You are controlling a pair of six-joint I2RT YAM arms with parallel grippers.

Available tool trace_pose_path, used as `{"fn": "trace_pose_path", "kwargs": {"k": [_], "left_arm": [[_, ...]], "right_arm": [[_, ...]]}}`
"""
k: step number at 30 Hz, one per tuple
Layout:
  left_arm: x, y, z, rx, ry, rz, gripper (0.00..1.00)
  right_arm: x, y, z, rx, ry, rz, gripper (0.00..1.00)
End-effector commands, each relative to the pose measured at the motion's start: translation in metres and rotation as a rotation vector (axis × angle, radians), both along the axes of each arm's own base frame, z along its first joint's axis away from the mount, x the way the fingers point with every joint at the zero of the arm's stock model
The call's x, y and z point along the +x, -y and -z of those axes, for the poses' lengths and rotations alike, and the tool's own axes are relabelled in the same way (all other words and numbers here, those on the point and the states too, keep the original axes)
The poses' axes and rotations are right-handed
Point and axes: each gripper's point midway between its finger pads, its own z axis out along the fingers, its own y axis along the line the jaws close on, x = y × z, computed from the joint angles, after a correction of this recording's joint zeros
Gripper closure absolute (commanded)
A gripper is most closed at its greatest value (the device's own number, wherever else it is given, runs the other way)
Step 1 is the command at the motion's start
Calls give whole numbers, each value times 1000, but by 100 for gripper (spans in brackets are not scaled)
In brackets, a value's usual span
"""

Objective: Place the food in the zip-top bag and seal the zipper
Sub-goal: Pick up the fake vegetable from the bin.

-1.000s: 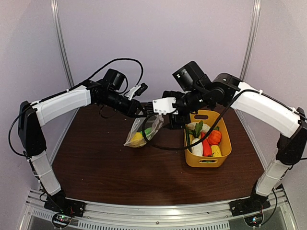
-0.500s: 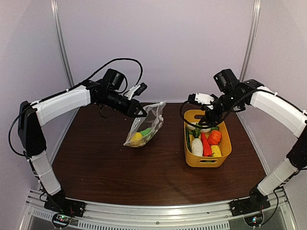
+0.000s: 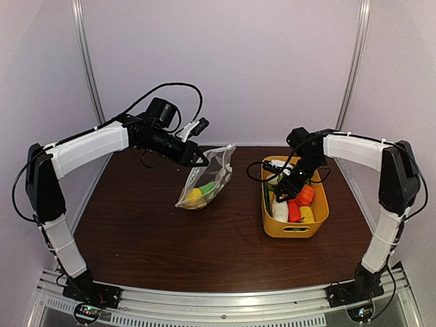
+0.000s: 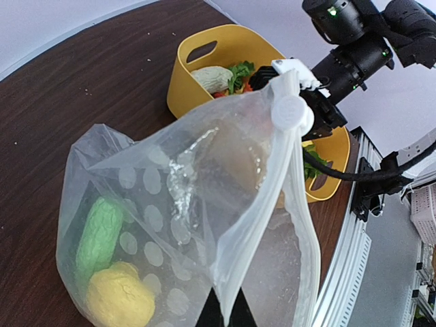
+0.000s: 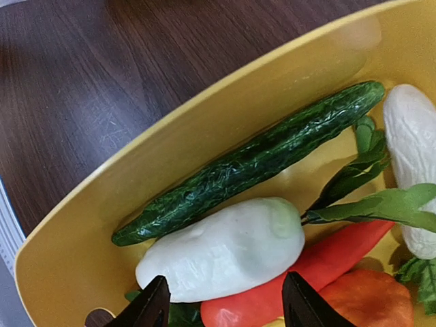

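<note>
My left gripper point(image 3: 201, 159) is shut on the mouth edge of the clear dotted zip-top bag point(image 3: 206, 178), holding it up over the table; the pinch shows in the left wrist view point(image 4: 223, 315). The bag point(image 4: 170, 225) holds a green piece point(image 4: 99, 231) and a yellow piece point(image 4: 119, 296). Its white slider tab point(image 4: 289, 112) sits at the top of the zipper. My right gripper point(image 3: 283, 178) is open, low inside the yellow basket point(image 3: 320, 221), with its fingers either side of a white radish point(image 5: 221, 248). A cucumber point(image 5: 245, 163), red pepper point(image 5: 306, 272) and orange piece point(image 5: 368, 300) lie beside it.
The yellow basket's rim point(image 5: 102, 197) curves around my right gripper. Leafy greens point(image 5: 368, 197) and another white piece point(image 5: 412, 157) lie in the basket. The table's right rail point(image 4: 344, 238) shows in the left wrist view.
My right arm swung away from the bag to the basket, then dropped into it over the white radish. The left gripper and bag have stayed put.
</note>
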Motion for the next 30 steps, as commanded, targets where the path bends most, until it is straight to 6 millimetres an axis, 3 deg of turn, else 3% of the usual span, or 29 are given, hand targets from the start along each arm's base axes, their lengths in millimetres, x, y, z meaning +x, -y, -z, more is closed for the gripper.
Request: {"fn": "trace_pose_path", "kwargs": {"k": [1, 13, 20, 30], "left_arm": [[2, -2, -10, -16, 17, -10, 100], [5, -3, -6, -6, 19, -19, 100], [5, -3, -4, -4, 11, -19, 100], [6, -3, -2, 4, 14, -22, 100]], "right_arm": [[-4, -3, 8, 66, -124, 114, 42], [-9, 3, 36, 68, -166, 243, 34], [-2, 10, 54, 18, -167, 309, 30], [5, 4, 62, 32, -190, 311, 28]]}}
